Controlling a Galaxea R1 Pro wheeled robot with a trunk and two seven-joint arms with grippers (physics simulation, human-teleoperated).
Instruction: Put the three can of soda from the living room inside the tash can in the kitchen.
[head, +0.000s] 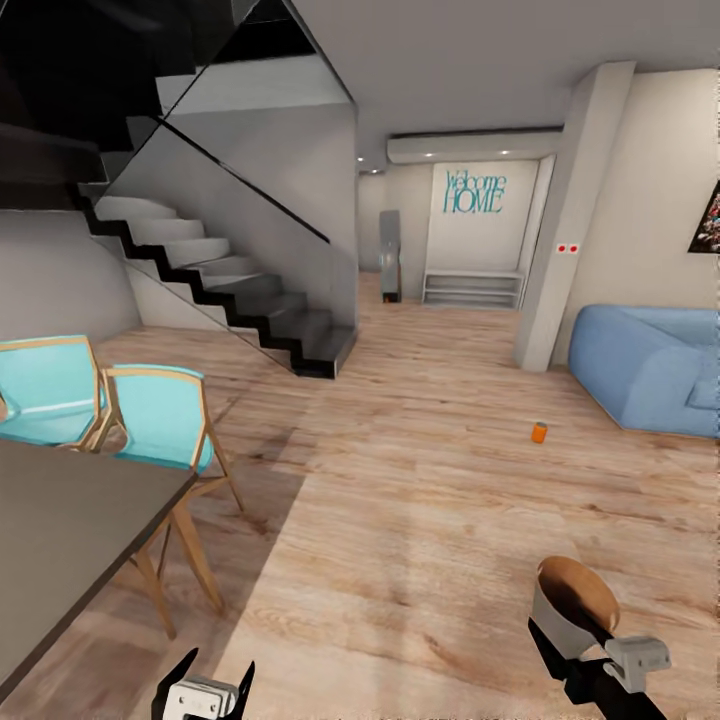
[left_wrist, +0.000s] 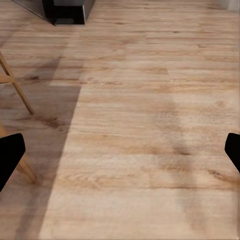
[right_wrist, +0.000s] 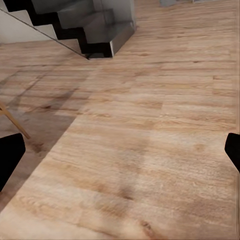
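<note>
One orange-red can of soda (head: 539, 432) stands upright on the light wood floor, far ahead and to the right, a short way in front of the blue sofa (head: 650, 365). The tash can (head: 572, 600), pale grey outside and brown inside, sits low at the right, right beside my right arm (head: 592, 682). I cannot tell whether they touch. My right gripper (right_wrist: 120, 160) is open over bare floor with nothing between its fingers. My left gripper (head: 212, 675) is open too, also over bare planks (left_wrist: 130, 130).
A dark table (head: 60, 540) and two teal chairs (head: 155, 415) stand at the left. A black-edged staircase (head: 250, 300) rises behind them. A white pillar (head: 565, 230) stands just left of the sofa. A wide stretch of plank floor (head: 400, 480) leads ahead toward a hallway.
</note>
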